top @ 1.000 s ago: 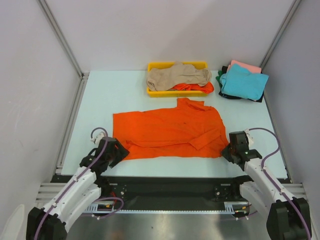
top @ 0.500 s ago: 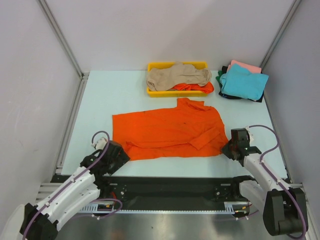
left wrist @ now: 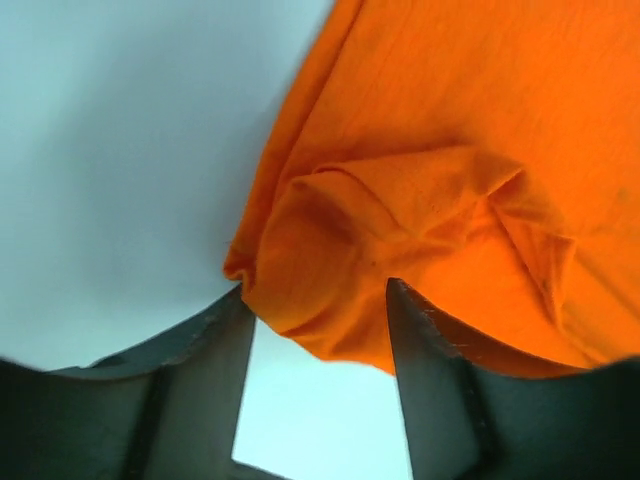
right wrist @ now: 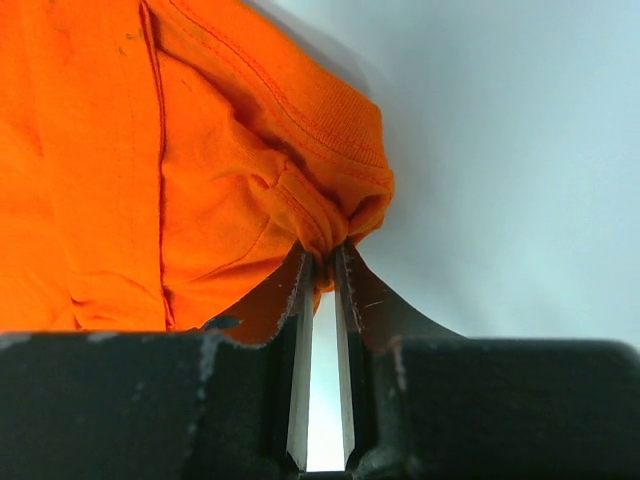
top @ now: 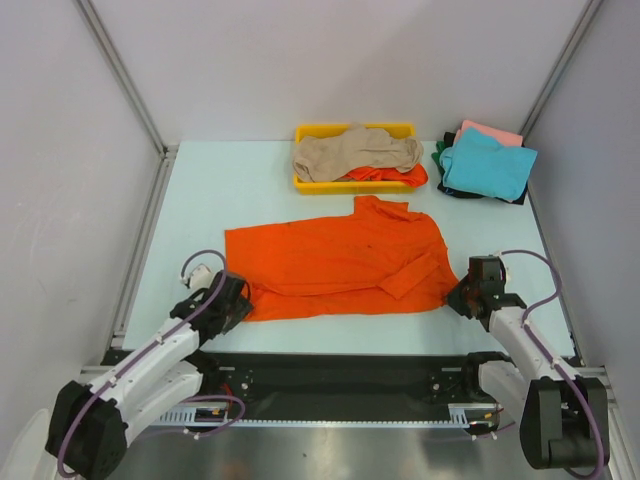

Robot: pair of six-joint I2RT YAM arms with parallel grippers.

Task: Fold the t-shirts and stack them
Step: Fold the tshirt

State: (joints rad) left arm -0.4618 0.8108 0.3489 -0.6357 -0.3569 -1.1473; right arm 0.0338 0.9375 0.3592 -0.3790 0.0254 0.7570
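Top external view: both arms reach low and forward from their bases, wrists just above the pale blue table (top: 200, 200). The left gripper (top: 232, 300) sits at the near-left corner of the bright orange short-sleeved cloth t-shirt (top: 340, 260); the right gripper (top: 462, 295) is at its near-right corner.

Left wrist view: the left gripper (left wrist: 315, 290) has its jaws apart. The shirt's rumpled corner lies between the black fingers (left wrist: 190, 370), unclamped, with bare table showing below it.

Right wrist view: the right gripper (right wrist: 322, 255) is nearly closed, pinching a bunched hem fold at its fingertips.

The orange shirt lies spread mid-table, mostly flat, collar towards the right side, the right sleeve folded inward.

At the far side, a crumpled beige cloth shirt (top: 355, 150) fills the shallow yellow plastic tray (top: 305, 131). To the right lies a stack with a folded teal shirt (top: 485, 165) on top, over pink (top: 495, 132) and dark green (top: 440, 155) ones.
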